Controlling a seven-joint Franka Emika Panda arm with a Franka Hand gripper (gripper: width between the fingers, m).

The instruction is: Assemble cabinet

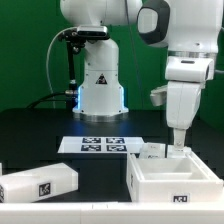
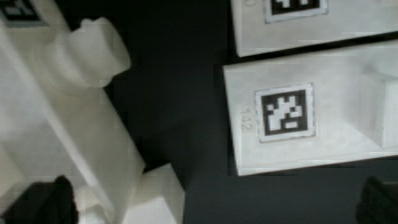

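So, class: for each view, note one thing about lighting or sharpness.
Exterior view: evenly lit, sharp, white cabinet tray bright against the dark table; wrist view: soft throughout, tag readable, the near white piece blurred.

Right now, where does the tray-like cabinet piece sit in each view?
Exterior view: tray-like cabinet piece at the exterior view's lower right, under the gripper.
Wrist view: probably the white wall beside the dark finger.
Shared landmark: the gripper, open above that wall.
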